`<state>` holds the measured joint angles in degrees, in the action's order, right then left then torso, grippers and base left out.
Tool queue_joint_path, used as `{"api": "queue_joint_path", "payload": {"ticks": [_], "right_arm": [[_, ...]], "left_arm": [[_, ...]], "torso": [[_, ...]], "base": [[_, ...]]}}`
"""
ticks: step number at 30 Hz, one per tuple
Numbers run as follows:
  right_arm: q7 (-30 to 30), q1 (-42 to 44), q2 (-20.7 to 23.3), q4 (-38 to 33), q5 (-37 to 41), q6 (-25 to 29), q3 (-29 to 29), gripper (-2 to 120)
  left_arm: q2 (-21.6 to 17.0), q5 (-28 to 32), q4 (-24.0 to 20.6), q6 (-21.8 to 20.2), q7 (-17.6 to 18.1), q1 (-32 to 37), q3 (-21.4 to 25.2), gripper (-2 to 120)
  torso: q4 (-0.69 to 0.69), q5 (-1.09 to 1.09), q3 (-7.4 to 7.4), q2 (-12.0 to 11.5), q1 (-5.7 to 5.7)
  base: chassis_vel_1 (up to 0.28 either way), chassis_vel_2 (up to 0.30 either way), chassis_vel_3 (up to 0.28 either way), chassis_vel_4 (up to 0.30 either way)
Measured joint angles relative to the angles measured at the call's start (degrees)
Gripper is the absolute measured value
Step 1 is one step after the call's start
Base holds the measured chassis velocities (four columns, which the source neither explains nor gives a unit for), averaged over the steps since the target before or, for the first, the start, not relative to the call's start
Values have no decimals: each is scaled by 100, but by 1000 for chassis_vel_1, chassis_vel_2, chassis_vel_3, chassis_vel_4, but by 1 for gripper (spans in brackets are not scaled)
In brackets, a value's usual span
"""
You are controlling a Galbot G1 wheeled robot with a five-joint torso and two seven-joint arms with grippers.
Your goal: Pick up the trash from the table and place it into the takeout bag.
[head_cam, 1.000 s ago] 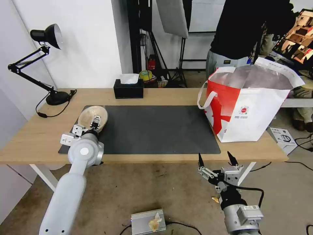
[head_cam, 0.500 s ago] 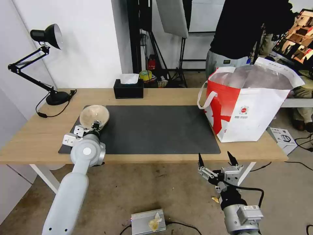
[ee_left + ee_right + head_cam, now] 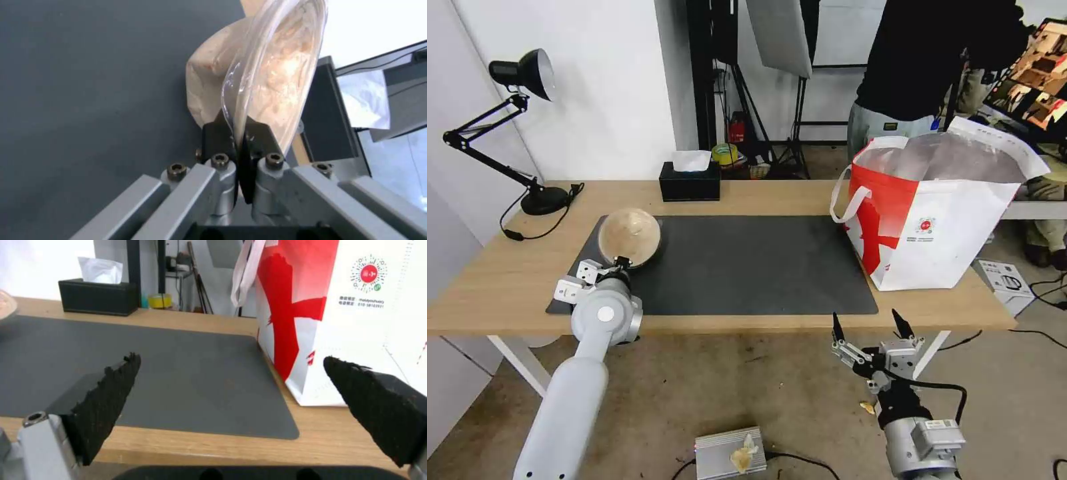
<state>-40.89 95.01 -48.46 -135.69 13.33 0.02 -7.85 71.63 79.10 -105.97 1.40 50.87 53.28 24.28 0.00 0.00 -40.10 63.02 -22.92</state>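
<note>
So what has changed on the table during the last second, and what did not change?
The left pincer, shut on the rim of the beige pulp bowl, has tipped the bowl further up. It was still open a second ago. The right pincer stayed open below the table edge; the bag, tissue box and lamp did not move.

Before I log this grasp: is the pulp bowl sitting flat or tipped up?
Tipped up. The beige pulp bowl is tilted partway up above the dark mat, its rim pinched in the left gripper.
</note>
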Motion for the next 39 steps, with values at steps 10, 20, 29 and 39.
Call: {"api": "queue_joint_path", "payload": {"ticks": [10,20,29,39], "right_arm": [[0,0,0,0,0,0,0,100],[0,0,0,0,0,0,0,100],[0,0,0,0,0,0,0,100],[0,0,0,0,0,0,0,100]], "left_arm": [[-110,100,-281,-2,-1,10,-51,0],[-362,69,-424,22,-332,-4,-339,0],[-555,61,-483,122,-584,-195,-711,0],[-915,200,-301,270,-874,-1178,-1555,0]], "torso": [[0,0,0,0,0],[1,0,0,0,0],[1,0,0,0,0],[0,1,-1,0,0]], "base": [[0,0,0,0],[0,0,0,0],[0,0,0,0],[0,0,0,0]]}}
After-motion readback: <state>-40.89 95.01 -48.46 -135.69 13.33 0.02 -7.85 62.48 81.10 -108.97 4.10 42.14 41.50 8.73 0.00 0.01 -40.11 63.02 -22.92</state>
